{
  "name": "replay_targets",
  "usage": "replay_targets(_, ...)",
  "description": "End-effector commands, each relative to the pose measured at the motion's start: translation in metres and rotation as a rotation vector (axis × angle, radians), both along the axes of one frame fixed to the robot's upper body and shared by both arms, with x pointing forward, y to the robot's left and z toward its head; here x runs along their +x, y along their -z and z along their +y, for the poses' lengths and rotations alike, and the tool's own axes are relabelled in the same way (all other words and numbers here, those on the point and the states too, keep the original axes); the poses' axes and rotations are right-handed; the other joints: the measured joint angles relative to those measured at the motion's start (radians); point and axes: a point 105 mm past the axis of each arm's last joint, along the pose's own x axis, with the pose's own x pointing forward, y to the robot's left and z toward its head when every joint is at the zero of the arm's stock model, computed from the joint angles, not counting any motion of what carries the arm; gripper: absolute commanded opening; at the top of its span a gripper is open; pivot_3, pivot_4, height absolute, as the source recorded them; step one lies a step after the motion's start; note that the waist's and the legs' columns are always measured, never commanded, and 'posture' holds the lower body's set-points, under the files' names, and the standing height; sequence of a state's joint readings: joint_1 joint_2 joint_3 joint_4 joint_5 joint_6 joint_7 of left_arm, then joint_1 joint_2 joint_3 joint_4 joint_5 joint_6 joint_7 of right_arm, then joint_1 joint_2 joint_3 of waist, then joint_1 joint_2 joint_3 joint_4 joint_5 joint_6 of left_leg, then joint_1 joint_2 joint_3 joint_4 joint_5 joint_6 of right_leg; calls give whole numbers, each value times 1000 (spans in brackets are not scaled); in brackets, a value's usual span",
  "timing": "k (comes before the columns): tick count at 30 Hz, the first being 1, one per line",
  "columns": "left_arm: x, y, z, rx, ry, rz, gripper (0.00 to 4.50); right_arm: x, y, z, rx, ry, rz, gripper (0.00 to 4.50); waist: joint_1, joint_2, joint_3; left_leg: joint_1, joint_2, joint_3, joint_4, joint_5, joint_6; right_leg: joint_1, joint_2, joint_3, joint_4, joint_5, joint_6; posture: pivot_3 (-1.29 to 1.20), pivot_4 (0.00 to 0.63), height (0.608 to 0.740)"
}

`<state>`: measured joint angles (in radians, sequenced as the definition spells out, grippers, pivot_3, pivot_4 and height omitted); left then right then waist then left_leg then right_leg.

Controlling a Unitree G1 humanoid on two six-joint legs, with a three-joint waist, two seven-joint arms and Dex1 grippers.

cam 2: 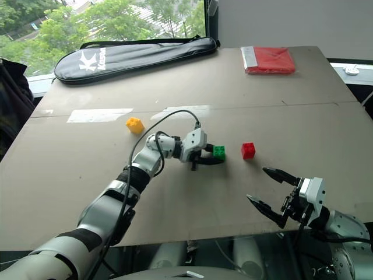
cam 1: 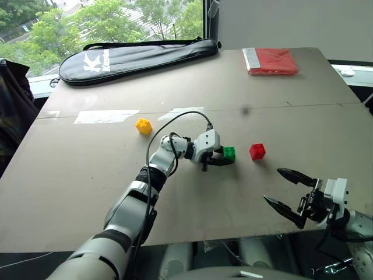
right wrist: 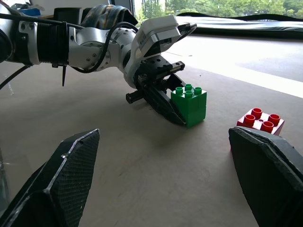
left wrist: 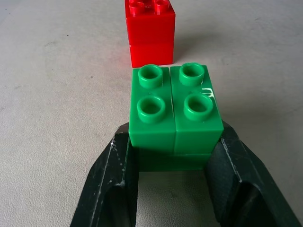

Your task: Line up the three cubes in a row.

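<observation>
Three studded cubes lie on the brown table (cam 1: 87, 186). The yellow cube (cam 1: 143, 125) sits left of centre, apart from the others. Resting on the table near the middle is the green cube (cam 1: 229, 153), and my left gripper (cam 1: 227, 158) is shut on it, one black finger (left wrist: 113, 184) on each side. A short gap to its right stands the red cube (cam 1: 257, 151), free of any grip. My right gripper (cam 1: 273, 185) hovers open near the table's front right edge, below and to the right of the red cube, with nothing between its fingers.
A long black racket bag (cam 1: 134, 58) lies along the far left edge. A flat red packet (cam 1: 271, 60) sits at the far right. A white tape patch (cam 1: 105, 116) marks the table near the yellow cube. A dark bundle (cam 1: 11, 105) stands off the table's left side.
</observation>
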<state>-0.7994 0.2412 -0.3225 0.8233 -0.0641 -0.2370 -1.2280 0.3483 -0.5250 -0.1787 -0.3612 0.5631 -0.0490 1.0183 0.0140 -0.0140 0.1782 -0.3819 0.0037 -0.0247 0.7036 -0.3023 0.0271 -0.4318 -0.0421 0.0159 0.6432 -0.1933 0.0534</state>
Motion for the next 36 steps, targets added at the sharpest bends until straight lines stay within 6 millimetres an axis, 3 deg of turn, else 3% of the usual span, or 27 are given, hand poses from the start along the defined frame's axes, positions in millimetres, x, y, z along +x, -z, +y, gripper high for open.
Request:
replay_targets(1,0,2,-1,10,5,-6,1272,-1,-12,0,-4,5,-52,4500,0,0,0,0,0,0,0,0,0,0,0,0,0,0,0,0,150,701)
replay_targets(3,-1,2,-1,5,8,5,1272,-1,-12,1,-5,6,-52,4500,0,0,0,0,0,0,0,0,0,0,0,0,0,0,0,0,150,701)
replay_targets(4,0,2,-1,5,1,-3,2287,0,-12,1,-5,6,-53,4500,0,0,0,0,0,0,0,0,0,0,0,0,0,0,0,0,150,701)
replay_targets(5,1,2,0,6,-4,-9,2534,0,-13,1,-5,6,-53,4500,0,0,0,0,0,0,0,0,0,0,0,0,0,0,0,0,150,701)
replay_targets(9,9,-2,5,-9,-66,-65,4290,1,-13,1,-10,8,-55,4500,-1,0,0,0,0,0,0,0,0,0,0,0,0,0,0,0,150,701)
replay_targets(12,6,-8,13,-38,-64,-56,4290,0,-14,3,-7,-2,-50,4500,-4,0,0,0,0,0,0,0,0,0,0,0,0,0,0,0,150,701)
replay_targets(18,-13,-27,50,-101,-144,-88,4290,2,-24,11,10,-66,-71,4500,-28,0,0,1,3,-3,0,0,0,-1,2,0,1,0,-1,0,150,701)
replay_targets(22,-49,-47,69,-254,-292,-122,4290,7,-36,22,23,-120,-111,4500,-25,1,1,1,6,-6,0,0,0,-1,0,1,2,2,-3,0,150,701)
replay_targets(25,-59,-52,87,-331,-492,-139,4290,12,-42,26,45,-135,-127,4500,-20,1,0,2,6,-5,0,0,0,-1,-2,1,2,1,-1,0,150,701)
replay_targets(27,-57,-52,109,-353,-681,-176,4290,15,-47,29,70,-140,-134,4500,-10,1,1,1,4,-6,0,0,0,0,-4,0,2,-1,-2,0,150,701)
replay_targets(31,-45,-47,175,-398,-1124,-249,4290,21,-52,37,107,-164,-134,4500,-2,1,0,3,3,-5,0,0,0,1,-4,0,2,-2,-4,0,150,701)
replay_targets(33,-39,-48,198,-399,-1237,-277,4290,22,-51,40,100,-183,-131,4500,0,1,0,3,3,-6,0,0,0,1,-3,-1,2,-2,-4,0,150,701)
replay_targets(36,-30,-44,212,-344,-1280,-305,4290,24,-50,40,98,-190,-129,4500,2,1,0,2,1,-7,0,0,0,1,-3,-4,2,-2,-4,0,150,701)
